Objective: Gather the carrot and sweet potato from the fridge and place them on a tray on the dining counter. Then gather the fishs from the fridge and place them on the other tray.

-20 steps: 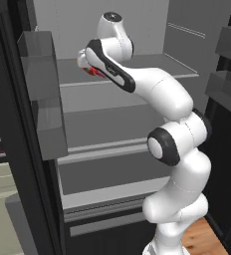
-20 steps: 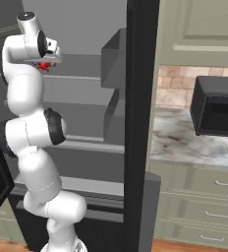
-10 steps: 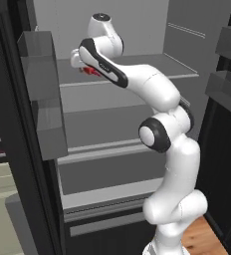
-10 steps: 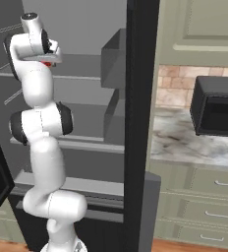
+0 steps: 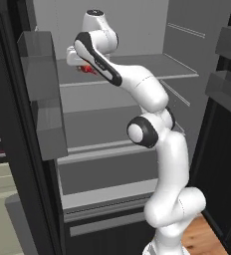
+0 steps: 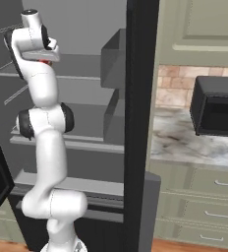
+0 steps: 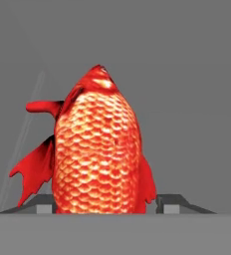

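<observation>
A bright red-orange fish point(image 7: 97, 154) with fins lies on the upper shelf point(image 5: 152, 67) of the open fridge point(image 5: 112, 30). In the hand view it lies between my two fingertips point(image 7: 170, 203), with a gap still at the right one. My gripper point(image 7: 105, 203) is still open around this fish. From the left base view the gripper point(image 5: 81, 61) is at the left end of that shelf, with a bit of the red fish point(image 5: 89, 68) showing under the hand. The right base view shows the same red speck of fish point(image 6: 46, 62) below the hand.
Grey door bins point(image 5: 43, 94) on the open left door stand close beside the hand. The right door point(image 6: 138, 123) with its bins point(image 6: 115, 64) edges the fridge opening. Beyond it are a black microwave point(image 6: 216, 106) and a marble counter point(image 6: 185, 142) over green drawers. Lower shelves sit beneath.
The arm has reached further left and deeper onto the upper shelf, and the jaws are still wide open around the red fish.
</observation>
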{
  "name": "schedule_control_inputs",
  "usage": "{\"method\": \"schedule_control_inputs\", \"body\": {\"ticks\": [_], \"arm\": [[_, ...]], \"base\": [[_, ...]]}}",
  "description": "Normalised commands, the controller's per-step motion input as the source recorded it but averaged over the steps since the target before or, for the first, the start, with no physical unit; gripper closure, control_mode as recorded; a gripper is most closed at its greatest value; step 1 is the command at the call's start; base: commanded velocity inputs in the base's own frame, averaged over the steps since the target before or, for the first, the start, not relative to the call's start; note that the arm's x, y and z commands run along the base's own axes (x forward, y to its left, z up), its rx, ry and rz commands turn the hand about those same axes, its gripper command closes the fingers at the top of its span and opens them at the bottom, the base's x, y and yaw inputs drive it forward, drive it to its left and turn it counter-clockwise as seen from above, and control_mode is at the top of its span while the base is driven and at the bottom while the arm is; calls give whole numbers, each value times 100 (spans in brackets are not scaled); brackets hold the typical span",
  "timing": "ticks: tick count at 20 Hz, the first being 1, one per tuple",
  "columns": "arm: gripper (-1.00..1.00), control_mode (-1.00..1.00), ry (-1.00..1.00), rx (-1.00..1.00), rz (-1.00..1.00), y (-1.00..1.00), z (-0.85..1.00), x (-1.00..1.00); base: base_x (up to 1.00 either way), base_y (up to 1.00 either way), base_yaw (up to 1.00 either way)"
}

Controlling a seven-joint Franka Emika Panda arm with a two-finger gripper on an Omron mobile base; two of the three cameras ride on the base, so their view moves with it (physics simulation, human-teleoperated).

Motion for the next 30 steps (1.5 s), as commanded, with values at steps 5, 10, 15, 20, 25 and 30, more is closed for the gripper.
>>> {"method": "schedule_control_inputs", "body": {"ticks": [5, 10, 15, 20, 25, 30], "arm": [[100, -100, -13, -1, 0, -4, 0, -39], [100, -100, -18, -1, 0, -20, -9, -80], [100, -100, -10, 0, -2, -41, -56, -91], [100, -100, -9, 1, -4, -50, -43, -96], [100, -100, -11, 3, -7, -53, -15, -100], [100, -100, -16, 5, -6, -63, -20, -100]], "base": [[0, 0, 0], [0, 0, 0], [0, 0, 0], [0, 0, 0], [0, 0, 0], [0, 0, 0]]}}
